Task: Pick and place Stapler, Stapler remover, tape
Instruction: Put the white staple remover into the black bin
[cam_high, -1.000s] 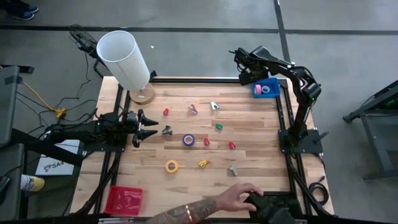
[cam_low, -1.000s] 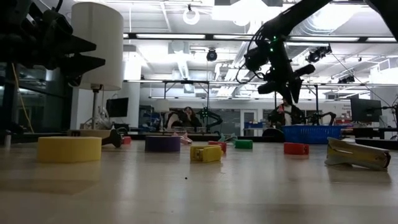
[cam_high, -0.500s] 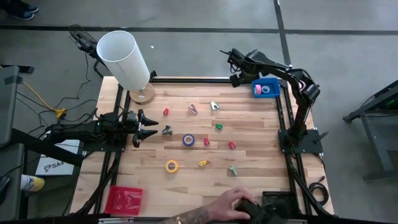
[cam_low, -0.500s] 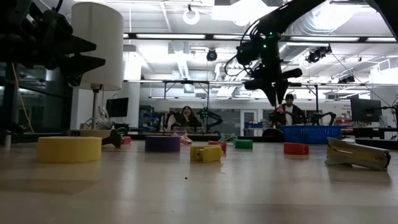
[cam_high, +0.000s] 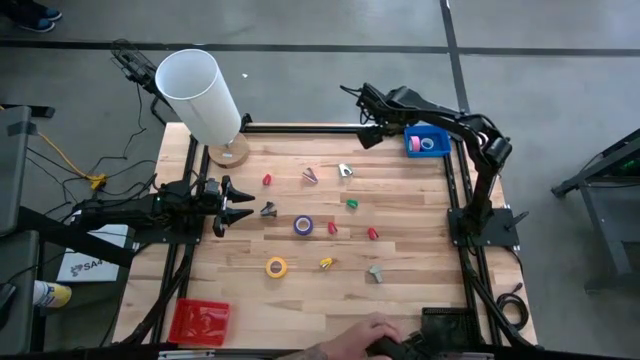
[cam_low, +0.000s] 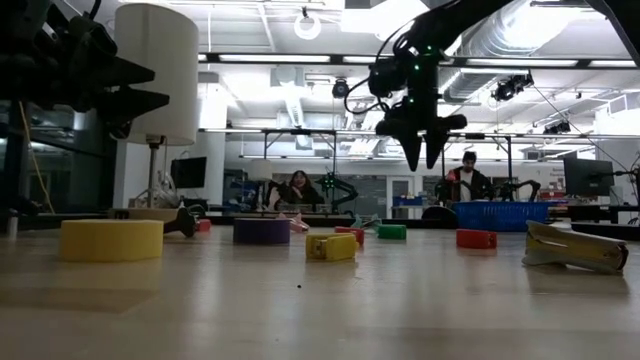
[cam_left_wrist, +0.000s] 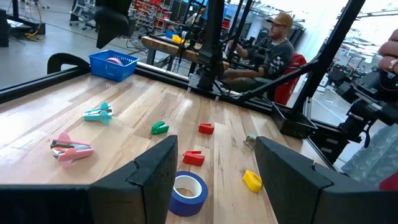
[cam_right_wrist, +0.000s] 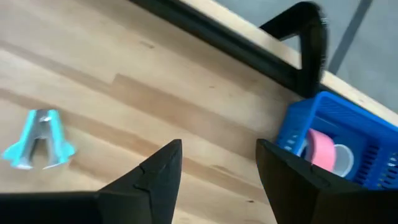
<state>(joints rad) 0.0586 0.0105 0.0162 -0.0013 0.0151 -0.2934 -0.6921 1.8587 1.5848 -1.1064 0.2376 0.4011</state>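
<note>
My left gripper (cam_high: 238, 206) (cam_left_wrist: 214, 180) is open and empty above the table's left side, pointing toward the purple tape roll (cam_high: 303, 225) (cam_left_wrist: 188, 190). My right gripper (cam_high: 364, 134) (cam_low: 420, 152) (cam_right_wrist: 217, 180) is open and empty, high above the far edge, left of the blue basket (cam_high: 438, 133) (cam_right_wrist: 348, 118). The basket holds a pink tape roll (cam_right_wrist: 318, 151) and a pale roll (cam_right_wrist: 342, 155). The yellow tape roll (cam_high: 276, 267) (cam_low: 110, 240) lies flat nearer the front. A pink staple remover, a teal staple remover (cam_high: 345, 170) (cam_right_wrist: 37, 146) and a grey-green staple remover lie on the table.
Small red (cam_high: 372, 233), green (cam_high: 351, 203), yellow (cam_high: 326, 263) and black (cam_high: 268, 209) pieces lie scattered mid-table. A white lamp (cam_high: 200, 90) stands at the far left corner and a red tray (cam_high: 198, 320) at the near left. A person's hand (cam_high: 372, 335) is at the near edge.
My right gripper has moved from over the blue basket toward the table's left along the far edge, staying high and empty, and has turned so its fingers point down. The person's hand at the near edge has drawn back.
</note>
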